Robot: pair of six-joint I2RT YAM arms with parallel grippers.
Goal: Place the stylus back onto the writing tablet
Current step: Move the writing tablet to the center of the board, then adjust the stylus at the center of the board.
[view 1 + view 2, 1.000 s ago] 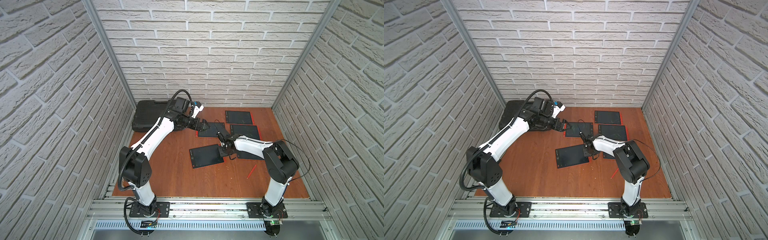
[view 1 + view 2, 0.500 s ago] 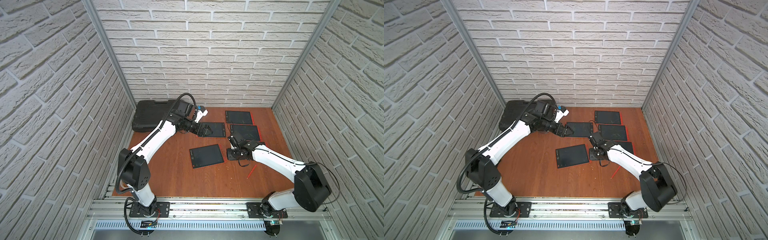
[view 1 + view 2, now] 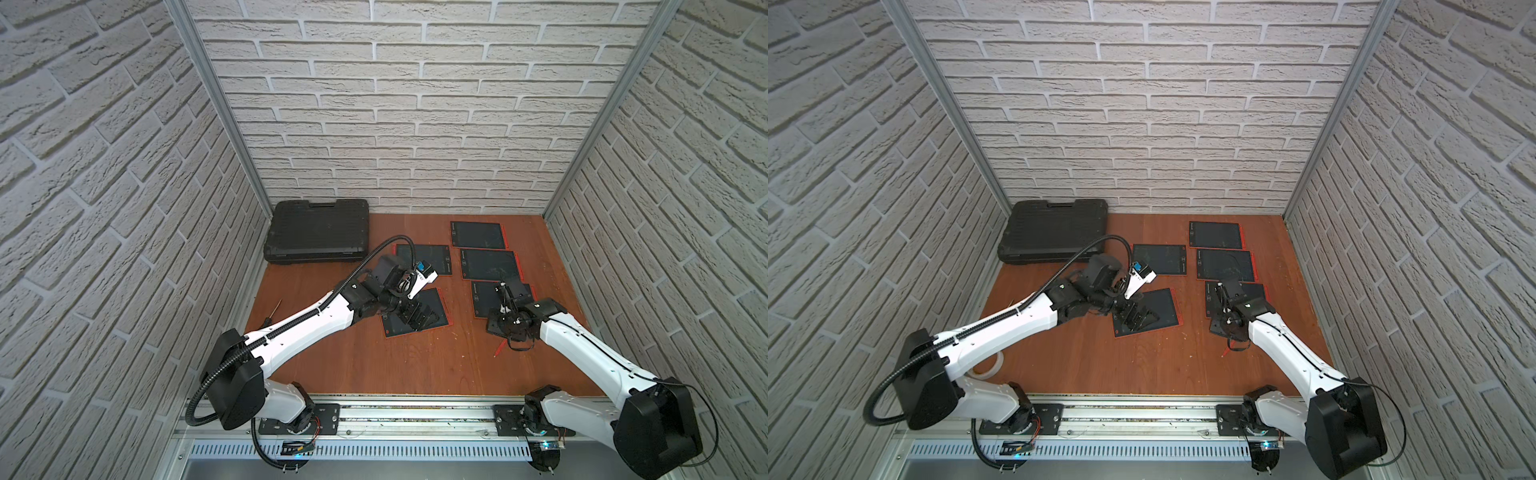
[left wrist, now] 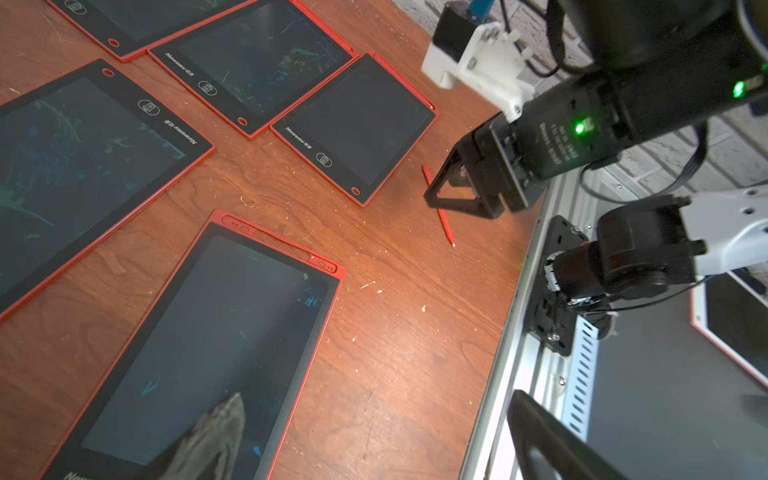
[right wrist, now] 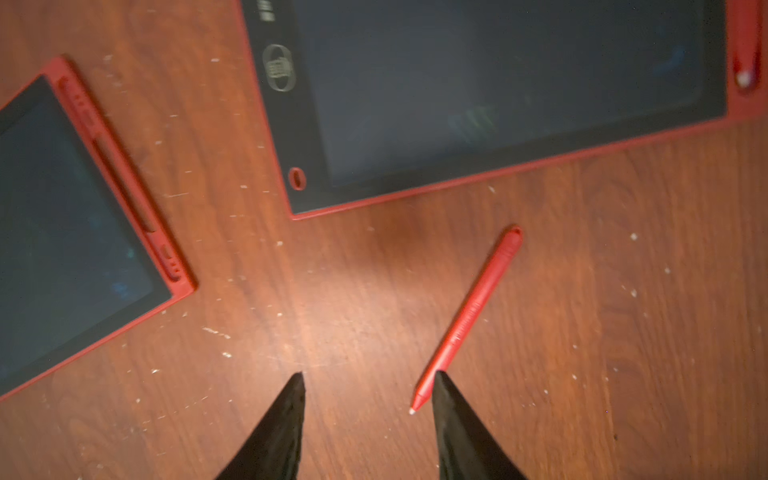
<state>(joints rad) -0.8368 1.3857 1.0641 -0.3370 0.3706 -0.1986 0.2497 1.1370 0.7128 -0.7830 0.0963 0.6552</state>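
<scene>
My open right pincer point(image 5: 368, 376) hangs by one loose stylus point(image 5: 469, 316); my open left pincer point(image 3: 417, 318) over one of five writing tablets point(image 3: 434, 301).

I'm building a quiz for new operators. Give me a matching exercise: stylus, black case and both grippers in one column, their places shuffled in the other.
1 stylus
2 black case
3 left gripper
4 right gripper

A over the tilted tablet
B in a back corner
C flat on the bare table
D open, by the stylus tip

Pairs: 1-C, 2-B, 3-A, 4-D.
</scene>
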